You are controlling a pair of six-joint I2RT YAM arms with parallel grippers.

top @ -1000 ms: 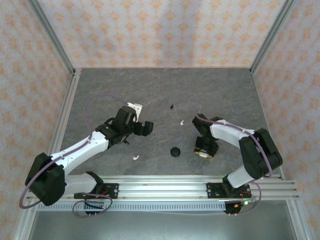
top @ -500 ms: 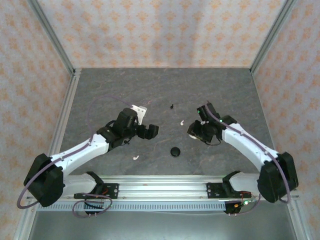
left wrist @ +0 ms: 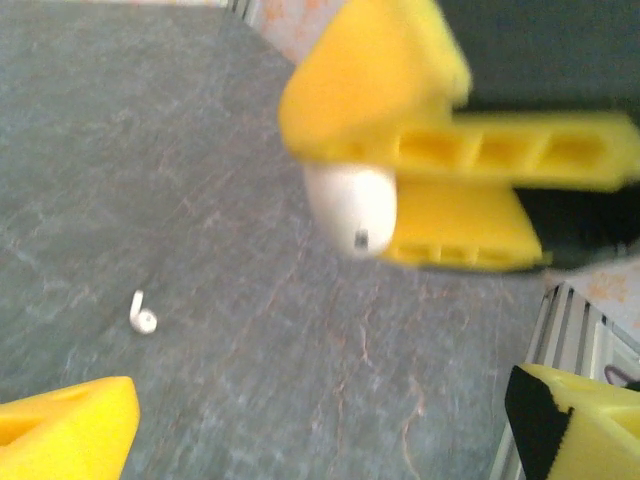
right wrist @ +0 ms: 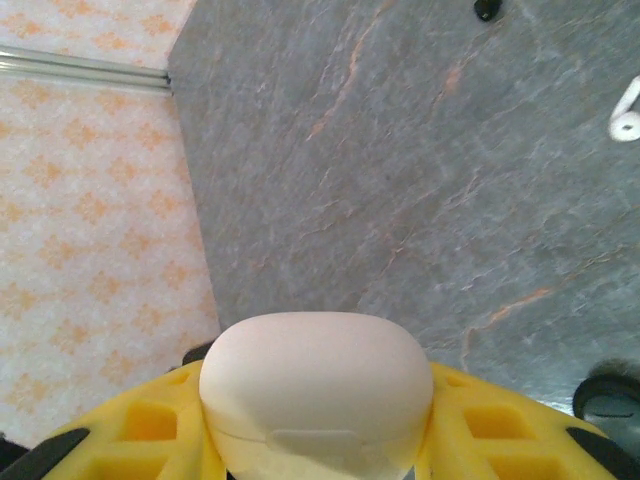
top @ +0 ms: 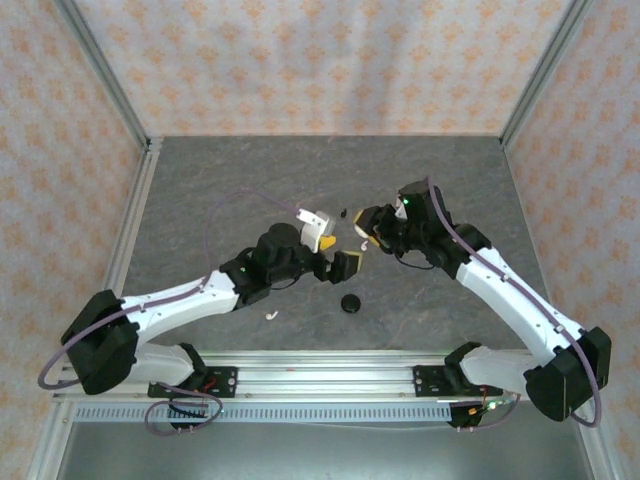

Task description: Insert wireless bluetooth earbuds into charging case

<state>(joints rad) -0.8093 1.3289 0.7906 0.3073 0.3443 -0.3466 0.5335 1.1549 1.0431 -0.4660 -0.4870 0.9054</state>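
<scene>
Right gripper (top: 369, 221) bringing clamped smooth white rounded charging case (right wrist: 316, 385) over middle of grey stone-look desk (top: 220, 190); left gripper (top: 337, 252) swinging in, spread wide, empty. Likely prepping lid opening.

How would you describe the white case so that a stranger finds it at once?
On the grey table, follow the right arm to its tip near the middle. Clamped between its yellow jaws is the case, a smooth white pebble shape. Unlike the tiny stemmed white earbud lying on the table nearby, it is rounded, bigger and held.
</scene>
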